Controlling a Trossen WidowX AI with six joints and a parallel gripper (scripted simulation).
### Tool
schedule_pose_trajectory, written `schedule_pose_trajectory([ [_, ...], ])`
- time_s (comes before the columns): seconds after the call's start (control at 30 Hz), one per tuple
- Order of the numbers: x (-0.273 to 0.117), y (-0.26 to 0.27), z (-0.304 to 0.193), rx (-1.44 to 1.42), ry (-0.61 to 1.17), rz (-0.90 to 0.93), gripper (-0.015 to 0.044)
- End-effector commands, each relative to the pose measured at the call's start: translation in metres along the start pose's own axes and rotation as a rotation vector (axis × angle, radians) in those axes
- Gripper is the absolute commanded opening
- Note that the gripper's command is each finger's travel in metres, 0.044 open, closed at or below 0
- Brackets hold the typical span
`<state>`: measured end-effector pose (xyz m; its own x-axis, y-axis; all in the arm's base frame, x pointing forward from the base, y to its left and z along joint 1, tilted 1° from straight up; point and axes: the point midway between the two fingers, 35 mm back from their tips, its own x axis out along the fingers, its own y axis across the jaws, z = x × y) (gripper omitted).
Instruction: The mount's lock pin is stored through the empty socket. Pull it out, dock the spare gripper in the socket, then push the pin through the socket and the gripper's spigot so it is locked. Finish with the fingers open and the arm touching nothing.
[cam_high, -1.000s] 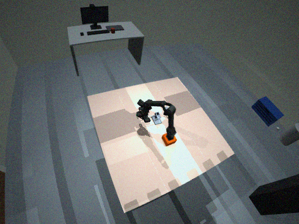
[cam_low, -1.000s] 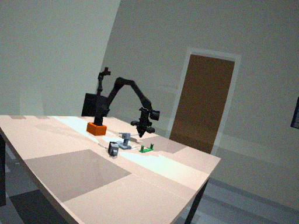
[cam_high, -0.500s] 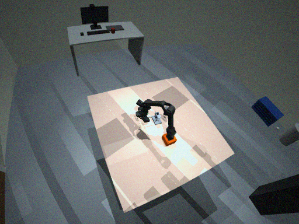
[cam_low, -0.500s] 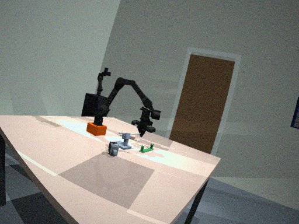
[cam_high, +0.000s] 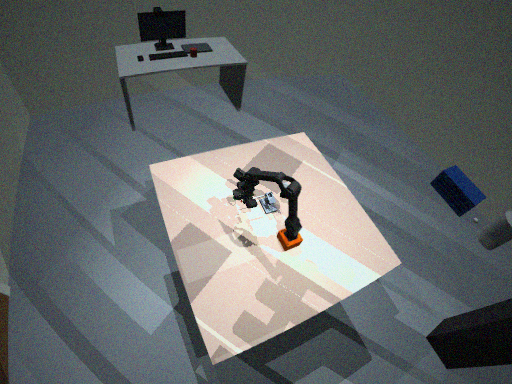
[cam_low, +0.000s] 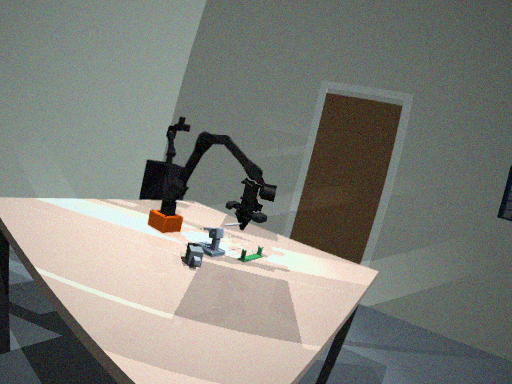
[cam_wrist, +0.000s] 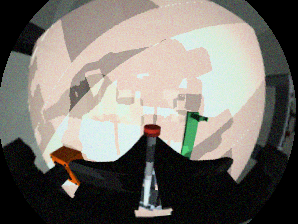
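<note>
Nearest the lens in the wrist view, the slim metal lock pin with a red head (cam_low: 232, 224) (cam_wrist: 150, 155) stands between the fingertips of the black claw (cam_high: 245, 198) (cam_low: 243, 227) (cam_wrist: 149, 136). The claw is narrow, closed on the pin by its shaft, which runs back toward the lens, not toward the blue-grey mount with a flat base (cam_high: 268, 204) (cam_low: 215, 245) (cam_wrist: 154, 192).

Just beside the mount is the green bracket with two upright posts (cam_low: 251, 257) (cam_wrist: 189, 135), perhaps meant as a rest for the pin. On the mount's other side, the grey, blocky spare gripper (cam_low: 194, 255) sits on the pale pink counter (cam_high: 350, 230) (cam_low: 125, 280) (cam_wrist: 100, 45), undocked. Farther off, the orange base block (cam_high: 290, 242) (cam_low: 165, 221) (cam_wrist: 65, 153) carries the arm.

The step in hand looks to be the first, drawing the pin out of the socket. From this angle I can't fairly say whether its tip is clear; another thin rod shows past the mount's head.

The next move calls for a straight pull along the pin's own line until it is surely free, since a sideways tug could bind it or shift the mount. Then it wants setting down, likely on the green bracket, so the claw can fetch the spare gripper.
</note>
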<state>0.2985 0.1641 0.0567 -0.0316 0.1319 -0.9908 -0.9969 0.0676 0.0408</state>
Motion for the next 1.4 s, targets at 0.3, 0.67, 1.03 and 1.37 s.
schedule_pose_trajectory([
  [0.3,-0.002,-0.012,0.007,-0.003,0.001,0.001,0.0000],
  [0.67,-0.007,-0.041,0.024,-0.012,0.000,0.000,0.0000],
  [1.03,-0.010,-0.067,0.039,-0.020,-0.001,-0.001,0.0000],
  [1.37,-0.010,-0.089,0.051,-0.027,-0.001,-0.002,0.0000],
])
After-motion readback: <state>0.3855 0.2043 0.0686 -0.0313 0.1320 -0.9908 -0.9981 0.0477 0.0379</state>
